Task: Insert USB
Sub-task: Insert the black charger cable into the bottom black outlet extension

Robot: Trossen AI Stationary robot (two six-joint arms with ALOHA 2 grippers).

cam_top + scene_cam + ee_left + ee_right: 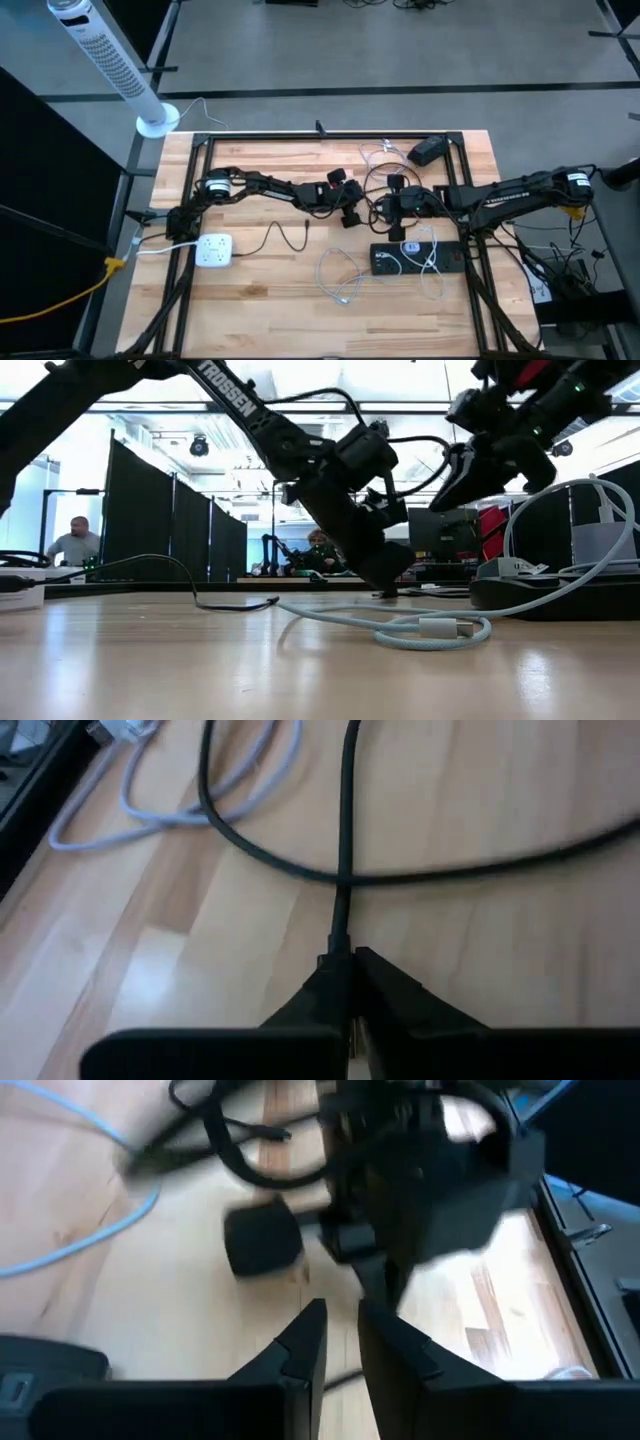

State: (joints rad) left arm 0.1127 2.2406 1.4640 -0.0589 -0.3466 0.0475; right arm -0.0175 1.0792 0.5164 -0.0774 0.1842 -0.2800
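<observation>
Left gripper (pixel 345 975) is closed on the black cable (pixel 343 840) at table (pixel 260 320) centre. Right gripper (pixel 340 1335), just right of it, stands slightly parted, holding nothing. One black power strip (pixel 418 258), one white one (pixel 213 250).

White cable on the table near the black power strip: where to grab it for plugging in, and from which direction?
Grip the white cable at its rigid connector, not the slack loop. It lies flat on the table with nothing on it, so come from above, fingers across its width.
</observation>
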